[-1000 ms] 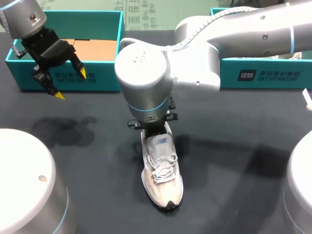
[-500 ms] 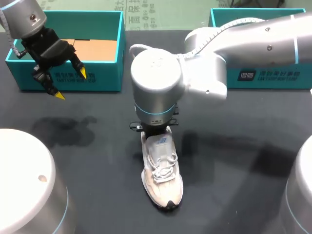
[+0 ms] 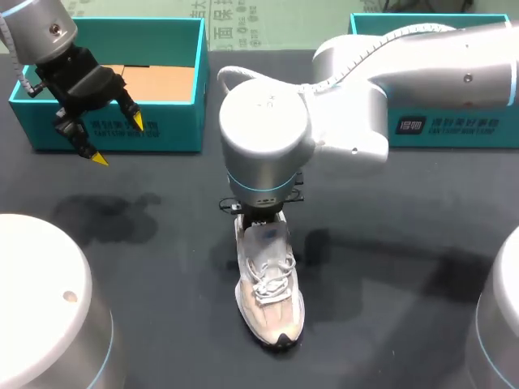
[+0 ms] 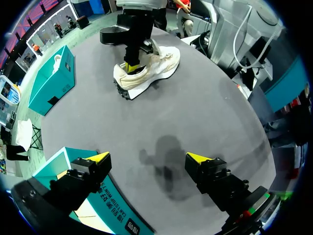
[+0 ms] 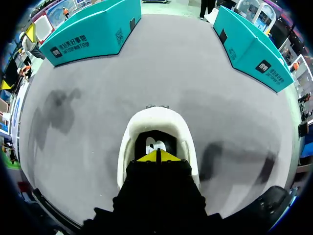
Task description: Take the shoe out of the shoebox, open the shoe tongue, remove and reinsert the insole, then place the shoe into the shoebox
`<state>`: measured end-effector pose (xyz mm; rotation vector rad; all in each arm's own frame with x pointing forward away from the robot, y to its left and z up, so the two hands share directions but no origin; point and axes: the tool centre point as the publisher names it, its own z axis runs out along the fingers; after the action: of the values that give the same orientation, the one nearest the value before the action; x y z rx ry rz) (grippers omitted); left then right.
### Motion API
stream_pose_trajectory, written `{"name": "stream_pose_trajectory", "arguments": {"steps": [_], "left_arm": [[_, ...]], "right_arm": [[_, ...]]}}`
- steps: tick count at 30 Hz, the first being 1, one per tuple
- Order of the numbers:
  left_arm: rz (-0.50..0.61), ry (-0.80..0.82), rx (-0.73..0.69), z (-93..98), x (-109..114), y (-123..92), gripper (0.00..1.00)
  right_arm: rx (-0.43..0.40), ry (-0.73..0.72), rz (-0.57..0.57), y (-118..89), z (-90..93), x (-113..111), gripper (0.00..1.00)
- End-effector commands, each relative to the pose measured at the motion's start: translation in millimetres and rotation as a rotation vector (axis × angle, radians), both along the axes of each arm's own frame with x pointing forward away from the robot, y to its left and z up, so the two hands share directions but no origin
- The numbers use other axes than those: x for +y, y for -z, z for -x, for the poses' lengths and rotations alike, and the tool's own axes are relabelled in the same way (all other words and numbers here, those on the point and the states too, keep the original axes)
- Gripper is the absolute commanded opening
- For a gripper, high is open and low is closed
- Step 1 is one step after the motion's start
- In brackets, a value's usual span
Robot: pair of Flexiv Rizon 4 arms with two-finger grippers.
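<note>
One shoe (image 3: 269, 292) lies mid-desk (image 3: 389, 324), open surface all round, well apart from the left shoebox (image 3: 174, 134) and right shoebox (image 3: 454, 121). Right claw (image 5: 157, 155) points down into the shoe opening, tips together. Left claw (image 3: 117, 139) hangs at the left shoebox's front wall, fingers apart.

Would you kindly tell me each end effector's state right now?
Left end effector: open, holding nothing.
Right end effector: shut, tips together at the shoe opening; whether it pinches anything cannot be told.
</note>
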<state>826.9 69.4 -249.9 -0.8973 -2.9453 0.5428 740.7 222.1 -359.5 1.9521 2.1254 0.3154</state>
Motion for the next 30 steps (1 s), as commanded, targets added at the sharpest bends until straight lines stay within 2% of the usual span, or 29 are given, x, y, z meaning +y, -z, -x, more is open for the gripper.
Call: {"name": "stream_pose_trajectory", "arguments": {"steps": [1, 7, 11, 16, 20, 25, 30], "left_arm": [[-0.003, 0.0, -0.002, 0.6, 0.2, -0.3, 1.0], [-0.003, 0.0, -0.002, 0.6, 0.2, -0.3, 1.0], [-0.003, 0.0, -0.002, 0.6, 0.2, -0.3, 1.0], [-0.003, 0.0, -0.002, 0.6, 0.2, -0.3, 1.0], [-0.003, 0.0, -0.002, 0.6, 0.2, -0.3, 1.0], [-0.003, 0.0, -0.002, 0.6, 0.2, -0.3, 1.0], [-0.003, 0.0, -0.002, 0.6, 0.2, -0.3, 1.0]], "right_arm": [[0.022, 0.123, 0.015, 23.6, -6.7, 8.9, 0.0], [0.101, 0.122, -0.011, 50.6, -1.9, 6.6, 0.0], [0.136, 0.144, -0.016, 58.4, 9.6, 5.0, 0.0], [0.167, 0.178, 0.001, 54.6, 30.0, 2.9, 0.0], [0.16, 0.198, 0.039, 38.0, 43.3, -0.4, 0.0], [0.126, 0.164, 0.059, 24.5, 36.9, 2.9, 0.0], [0.138, 0.121, 0.022, 35.3, 22.1, 9.8, 0.0]]}}
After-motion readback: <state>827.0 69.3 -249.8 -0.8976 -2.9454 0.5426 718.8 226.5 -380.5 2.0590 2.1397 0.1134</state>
